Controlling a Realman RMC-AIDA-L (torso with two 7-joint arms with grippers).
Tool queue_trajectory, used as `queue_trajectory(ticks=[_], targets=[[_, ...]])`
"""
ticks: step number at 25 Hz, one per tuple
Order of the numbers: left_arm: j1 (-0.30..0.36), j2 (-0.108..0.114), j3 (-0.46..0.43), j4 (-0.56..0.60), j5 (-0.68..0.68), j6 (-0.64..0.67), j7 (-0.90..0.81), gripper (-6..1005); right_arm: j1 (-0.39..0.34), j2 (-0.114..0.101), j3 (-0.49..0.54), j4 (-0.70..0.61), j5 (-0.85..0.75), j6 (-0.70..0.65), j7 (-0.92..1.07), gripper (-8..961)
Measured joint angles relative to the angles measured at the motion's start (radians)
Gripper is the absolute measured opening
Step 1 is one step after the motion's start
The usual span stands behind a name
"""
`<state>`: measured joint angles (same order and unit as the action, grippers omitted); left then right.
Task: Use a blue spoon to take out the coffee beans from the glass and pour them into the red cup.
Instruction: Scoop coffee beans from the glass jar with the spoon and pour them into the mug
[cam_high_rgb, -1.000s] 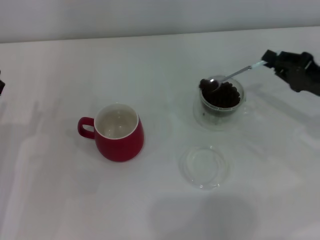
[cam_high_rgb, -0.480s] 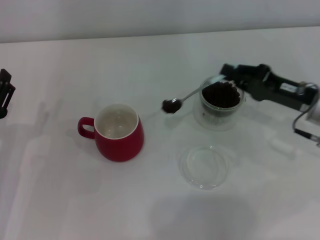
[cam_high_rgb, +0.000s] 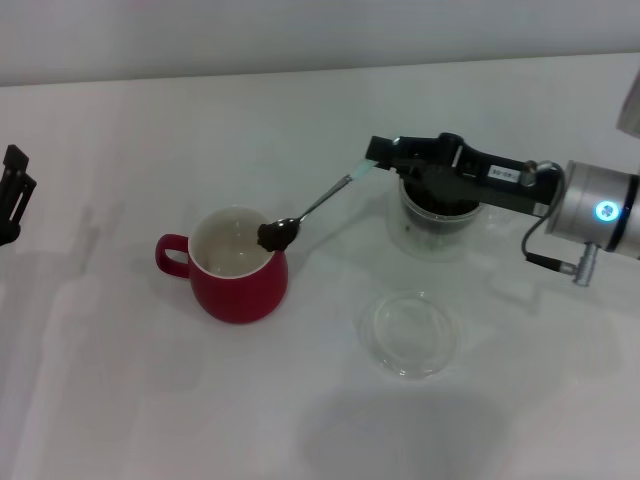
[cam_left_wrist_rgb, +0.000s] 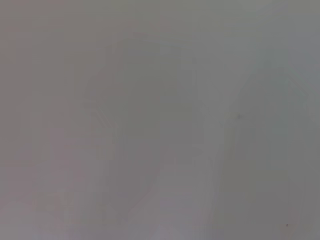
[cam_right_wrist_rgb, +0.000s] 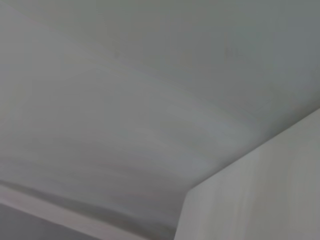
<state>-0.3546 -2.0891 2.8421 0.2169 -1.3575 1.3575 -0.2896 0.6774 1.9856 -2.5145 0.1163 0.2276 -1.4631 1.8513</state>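
The red cup (cam_high_rgb: 240, 280) stands left of centre in the head view, white inside, handle to the left. My right gripper (cam_high_rgb: 383, 155) is shut on the pale-blue handle of the blue spoon (cam_high_rgb: 318, 205). The spoon's bowl, heaped with coffee beans (cam_high_rgb: 274, 234), hangs over the cup's right rim. The glass (cam_high_rgb: 438, 225) with more beans stands right of centre, partly hidden behind my right arm. My left gripper (cam_high_rgb: 12, 195) is parked at the far left edge. Both wrist views show only blank pale surfaces.
A flat clear round dish (cam_high_rgb: 407, 333) lies on the white table (cam_high_rgb: 150, 400) in front of the glass. A white wall runs along the back of the table.
My right gripper has moved left from beside the glass, carrying the loaded spoon from over the glass across the table to the red cup's rim. The left gripper has come slightly into view.
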Motion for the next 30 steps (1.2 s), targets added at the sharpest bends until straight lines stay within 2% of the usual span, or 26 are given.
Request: queue_trajectory(ticks=[11, 30], targets=[[0.003, 0.000, 0.000, -0.001, 0.000, 0.000, 0.000, 847, 0.065, 0.021, -0.007, -0.027, 0.000, 0.066, -0.076, 145], [0.000, 0.005, -0.001, -0.003, 0.000, 0.000, 0.001, 847, 0.034, 0.025, 0.024, -0.136, 0.015, 0.101, -0.446, 144]])
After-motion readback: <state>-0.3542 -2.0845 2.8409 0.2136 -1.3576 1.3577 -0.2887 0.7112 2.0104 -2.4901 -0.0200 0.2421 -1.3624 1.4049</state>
